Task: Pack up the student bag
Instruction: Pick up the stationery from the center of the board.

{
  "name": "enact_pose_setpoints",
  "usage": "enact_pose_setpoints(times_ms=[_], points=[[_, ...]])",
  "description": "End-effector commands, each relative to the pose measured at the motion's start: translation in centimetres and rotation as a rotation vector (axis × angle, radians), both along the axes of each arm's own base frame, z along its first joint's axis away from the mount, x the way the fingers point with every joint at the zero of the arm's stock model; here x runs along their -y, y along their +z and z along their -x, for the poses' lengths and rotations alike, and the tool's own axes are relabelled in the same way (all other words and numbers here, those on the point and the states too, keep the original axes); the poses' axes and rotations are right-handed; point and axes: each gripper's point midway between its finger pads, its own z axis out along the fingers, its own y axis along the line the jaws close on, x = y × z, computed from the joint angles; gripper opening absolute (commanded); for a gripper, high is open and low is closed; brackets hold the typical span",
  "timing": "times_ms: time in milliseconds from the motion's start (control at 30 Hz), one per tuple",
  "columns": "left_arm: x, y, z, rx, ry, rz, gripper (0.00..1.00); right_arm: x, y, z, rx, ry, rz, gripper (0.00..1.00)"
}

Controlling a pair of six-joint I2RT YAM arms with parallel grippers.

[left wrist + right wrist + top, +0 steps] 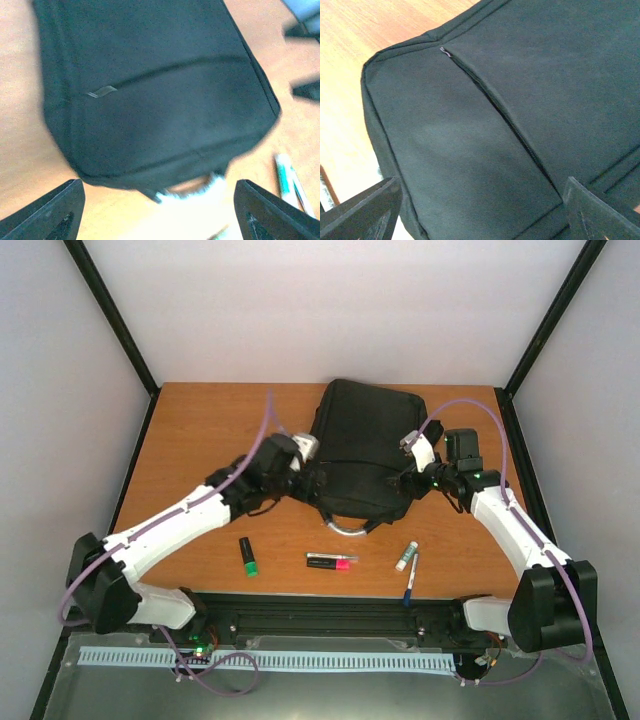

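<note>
The black student bag (360, 445) lies flat in the middle of the table, its grey loop handle (345, 527) toward the near edge. My left gripper (300, 472) is at the bag's left edge and my right gripper (412, 480) at its right edge. In the left wrist view the bag (150, 90) fills the frame, with the handle (200, 192) blurred between the wide-open, empty fingers (50, 215). In the right wrist view the bag (470, 150) and its closed zip (495, 105) lie under the open, empty fingers (600, 215).
In front of the bag lie a green highlighter (248, 555), a pink-and-black highlighter (331, 561), a white marker with a green cap (406, 556) and a blue pen (411, 580).
</note>
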Motion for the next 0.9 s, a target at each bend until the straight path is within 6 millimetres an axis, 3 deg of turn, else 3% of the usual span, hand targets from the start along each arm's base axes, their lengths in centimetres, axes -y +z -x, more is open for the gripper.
enact_pose_setpoints(times_ms=[0, 100, 300, 433, 533, 700, 867], points=[[3.5, -2.9, 4.9, -0.050, -0.185, -0.138, 0.83, 1.4, 1.1, -1.4, 0.064, -0.090, 0.040, 0.90], [5.9, -4.0, 7.0, -0.019, -0.209, -0.158, 0.85, 3.3, 1.6, -2.7, 0.096, -0.215, 0.079, 0.90], [11.2, -6.1, 10.7, 0.004, -0.260, -0.152, 0.85, 4.8, 2.2, -3.5, 0.126, -0.311, 0.092, 0.90], [15.3, -9.0, 13.1, 0.030, -0.364, -0.250, 0.75, 7.0, 2.3, -4.7, 0.122, -0.449, 0.097, 0.93], [17.9, -10.0, 14.6, 0.070, -0.420, -0.316, 0.72, 8.2, 2.7, -4.8, 0.117, -0.501, 0.069, 0.94], [21.0, -12.2, 15.6, 0.034, -0.456, -0.332, 0.71, 8.9, 3.3, -4.7, 0.129, -0.519, 0.056, 0.95], [22.5, -14.1, 14.9, 0.021, -0.424, -0.362, 0.71, 9.4, 3.6, -4.6, 0.133, -0.527, 0.050, 0.97]])
